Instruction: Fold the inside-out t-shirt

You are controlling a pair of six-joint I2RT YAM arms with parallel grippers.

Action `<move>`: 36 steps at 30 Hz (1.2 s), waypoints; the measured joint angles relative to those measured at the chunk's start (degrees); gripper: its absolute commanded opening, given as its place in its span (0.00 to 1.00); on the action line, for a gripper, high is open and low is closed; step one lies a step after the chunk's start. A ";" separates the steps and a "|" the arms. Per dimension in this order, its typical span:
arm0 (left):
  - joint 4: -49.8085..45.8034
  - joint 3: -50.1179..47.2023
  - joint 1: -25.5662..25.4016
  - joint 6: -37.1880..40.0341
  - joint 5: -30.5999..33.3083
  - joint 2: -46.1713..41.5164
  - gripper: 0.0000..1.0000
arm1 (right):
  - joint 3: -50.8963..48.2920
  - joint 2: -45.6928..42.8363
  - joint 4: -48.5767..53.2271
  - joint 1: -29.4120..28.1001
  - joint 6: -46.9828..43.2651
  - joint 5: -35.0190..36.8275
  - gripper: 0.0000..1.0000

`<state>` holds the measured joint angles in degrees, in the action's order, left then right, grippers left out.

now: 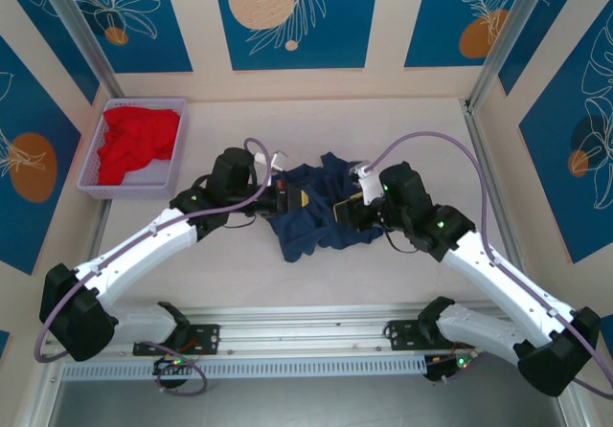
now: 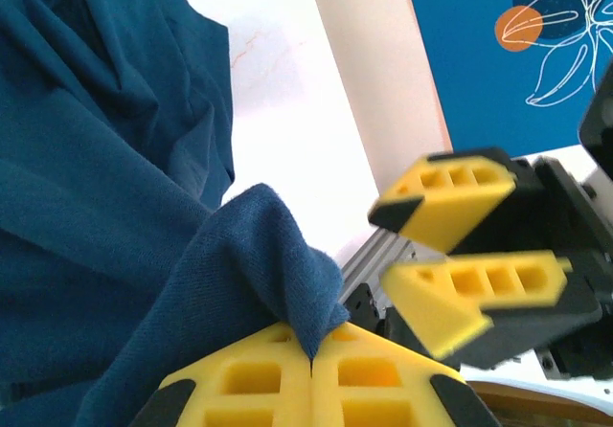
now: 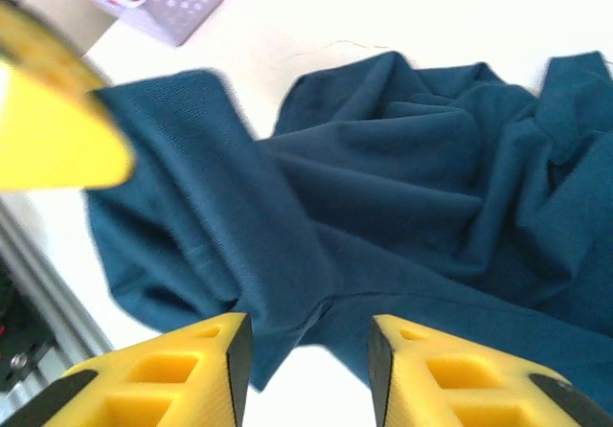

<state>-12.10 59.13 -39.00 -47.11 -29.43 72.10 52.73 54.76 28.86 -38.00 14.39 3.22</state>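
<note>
left wrist view: the inside-out t-shirt (image 2: 96,207) is pinched by the closed left gripper (image 2: 311,355). the right gripper (image 3: 306,346) is held open over the shirt, crumpled mid-table. beyond, a blue panel is seen on the wall.

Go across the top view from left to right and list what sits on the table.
The lilac basket holding the red garment → left arm's black wrist → inside-out t-shirt → right arm's black wrist.

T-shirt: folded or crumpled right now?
Crumpled. The t-shirt lies in a bunched heap on the table, creases running every way; the left gripper is shut on a pinched peak of its fabric.
</note>
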 measured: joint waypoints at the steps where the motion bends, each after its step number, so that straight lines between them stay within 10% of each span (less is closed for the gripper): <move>1: 0.00 0.07 0.00 -0.48 -0.13 0.00 0.00 | -0.50 -0.57 -0.42 -0.57 0.11 -0.42 0.42; 9: 0.96 0.07 0.13 -3.56 -1.29 0.00 0.00 | -4.61 4.11 -6.36 -2.47 2.19 -2.34 0.53; 16: 7.17 -3.98 3.58 -8.66 -5.27 -1.18 0.00 | -7.54 7.02 -11.85 -1.57 2.64 -6.27 0.00; 25: 9.18 -9.86 11.15 -10.60 -6.36 -1.88 0.25 | -12.98 4.48 -26.91 2.36 6.21 -21.86 0.00; 36: -7.91 -5.44 9.35 7.10 5.86 -5.46 0.46 | -13.40 4.04 -32.46 3.41 9.07 -25.77 0.00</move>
<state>-20.01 53.69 -29.65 -40.01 -23.57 66.63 39.33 58.81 -3.60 -34.59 23.46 -22.55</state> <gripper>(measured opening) 0.458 0.064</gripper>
